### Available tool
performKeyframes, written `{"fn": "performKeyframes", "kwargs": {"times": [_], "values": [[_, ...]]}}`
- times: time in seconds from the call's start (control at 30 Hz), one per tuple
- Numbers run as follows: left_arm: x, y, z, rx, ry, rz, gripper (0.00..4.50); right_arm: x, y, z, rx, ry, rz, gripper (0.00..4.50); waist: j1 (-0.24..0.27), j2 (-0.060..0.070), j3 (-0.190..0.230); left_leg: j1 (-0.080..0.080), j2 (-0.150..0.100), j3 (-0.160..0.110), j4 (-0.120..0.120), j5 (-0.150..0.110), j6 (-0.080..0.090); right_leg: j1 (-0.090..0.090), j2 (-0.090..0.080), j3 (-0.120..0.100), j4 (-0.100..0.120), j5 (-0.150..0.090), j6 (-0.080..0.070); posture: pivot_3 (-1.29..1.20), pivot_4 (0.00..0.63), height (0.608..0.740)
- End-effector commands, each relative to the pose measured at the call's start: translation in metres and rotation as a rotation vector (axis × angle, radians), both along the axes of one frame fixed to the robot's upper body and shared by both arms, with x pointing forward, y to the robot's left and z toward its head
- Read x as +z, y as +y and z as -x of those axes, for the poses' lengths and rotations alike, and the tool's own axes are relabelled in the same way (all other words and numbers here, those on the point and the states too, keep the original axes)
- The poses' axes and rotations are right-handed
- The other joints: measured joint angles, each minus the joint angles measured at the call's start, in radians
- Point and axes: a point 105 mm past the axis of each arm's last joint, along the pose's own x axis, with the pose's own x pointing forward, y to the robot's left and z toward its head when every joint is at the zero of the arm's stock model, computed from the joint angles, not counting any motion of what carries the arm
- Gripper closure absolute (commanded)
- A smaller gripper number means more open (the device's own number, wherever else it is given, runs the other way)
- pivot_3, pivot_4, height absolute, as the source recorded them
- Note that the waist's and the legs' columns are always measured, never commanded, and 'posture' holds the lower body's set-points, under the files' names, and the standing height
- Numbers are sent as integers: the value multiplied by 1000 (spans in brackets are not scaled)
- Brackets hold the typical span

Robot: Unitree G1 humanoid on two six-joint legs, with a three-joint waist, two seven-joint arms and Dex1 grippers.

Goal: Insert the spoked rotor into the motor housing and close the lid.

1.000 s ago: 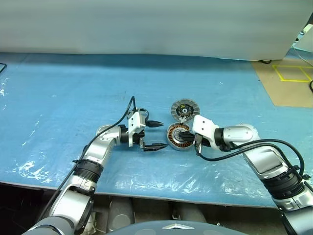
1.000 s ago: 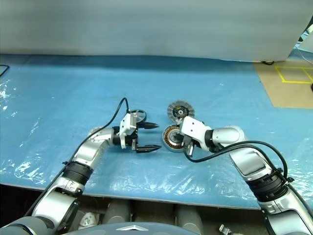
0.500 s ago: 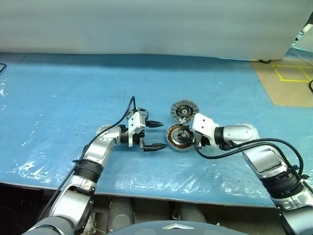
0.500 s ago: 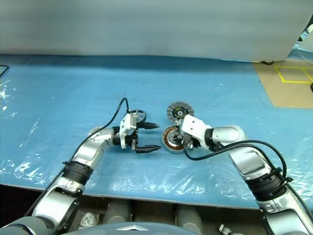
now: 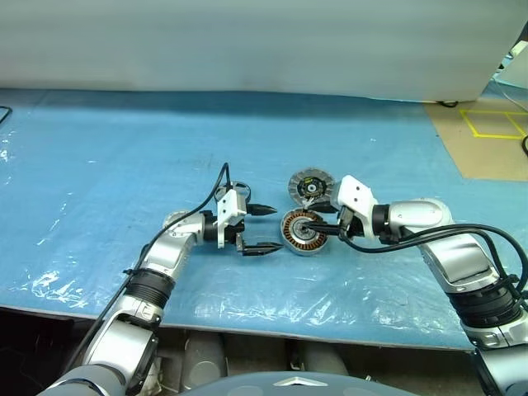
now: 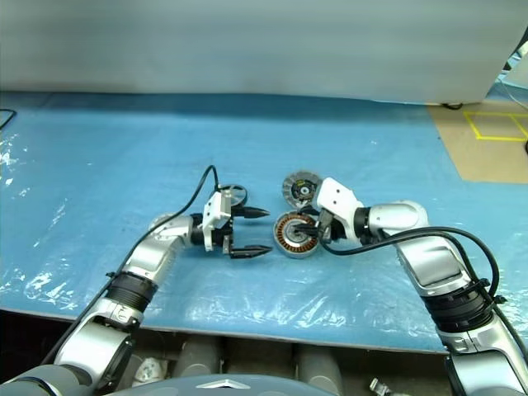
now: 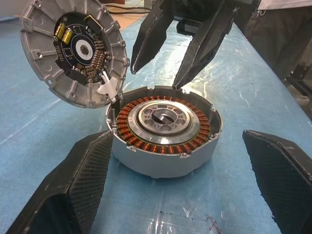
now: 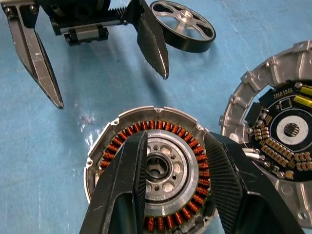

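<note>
The motor housing [image 5: 302, 233], a silver puck with copper windings, sits on the blue table. My right gripper [image 5: 320, 223] hovers just above it, open, its fingers [image 8: 122, 180] straddling the dark centre with nothing held. The lid [image 5: 309, 187] rests just behind the housing, tilted, its circuit side [image 7: 73, 48] showing and its rim touching the housing's edge. My left gripper [image 5: 275, 228] is level and wide open to the left of the housing, fingers [image 7: 73, 190] on either side in front of it, not touching. The spoked rotor [image 6: 234, 195] lies flat behind the left gripper.
The table is covered in blue plastic sheet [image 5: 99, 165], with its front edge [image 5: 247, 318] close to me. A white wall [image 5: 247, 41] closes the back. Brown floor with yellow tape [image 5: 491, 124] lies at the far right. A black cable [image 5: 202, 202] loops over my left wrist.
My right gripper has opened from shut and lifted a little up and to the right, uncovering the housing's right side. The left gripper, lid and rotor have not moved.
</note>
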Motion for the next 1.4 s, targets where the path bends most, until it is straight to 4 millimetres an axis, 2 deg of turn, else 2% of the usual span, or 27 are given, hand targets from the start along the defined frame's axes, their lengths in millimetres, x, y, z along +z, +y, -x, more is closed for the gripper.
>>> {"fn": "performKeyframes", "kwargs": {"times": [0.03, 0.17, 0.47, 0.9, 1.13, 1.3, 1.4], "values": [[7, -4, 1, -22, -24, 9, 0, 11, 7, 0, 9, -32, -56, 3163, 0, 0, 0, 0, 0, 0, 0, 0, 0, 0, 0, 0, 0, 0, 0, 0, 150, 740], [7, -3, 1, -19, -26, 7, 0, 8, 13, 2, 9, -22, -82, 4493, 1, 0, 0, 0, 0, 0, 0, 0, 0, 0, 0, 0, 0, 0, 0, 0, 150, 740], [7, -4, 1, -22, -26, 5, 0, -2, 15, 0, -38, 11, -132, 4493, 0, 0, 0, 0, 0, 0, 0, 0, 0, 0, 0, 0, 0, 0, 0, 0, 150, 740], [6, -6, 1, -22, -24, 7, 0, -28, 2, 0, -116, 74, -173, 4493, -1, 0, 0, 0, 0, 0, 0, 0, 0, 0, 0, 0, 0, 0, 0, 0, 150, 740], [6, -7, 1, -23, -25, 10, 0, -37, 4, -1, -151, 98, -250, 4493, -1, 0, 0, 0, 0, 0, 0, 0, 0, 0, 0, 0, 0, 0, 0, 0, 150, 740], [5, -8, 2, -23, -23, 11, 0, -56, 0, 3, -178, 158, -234, 4493, -2, 0, 0, 0, 0, 0, 0, 0, 0, 0, 0, 0, 0, 0, 0, 0, 150, 740], [4, -7, 2, -23, -21, 9, 0, -80, -13, 9, -194, 197, -106, 4493, -2, 0, 0, 1, 0, 0, 0, 0, 0, 1, 0, 0, 0, 0, 0, 0, 150, 740]]}}
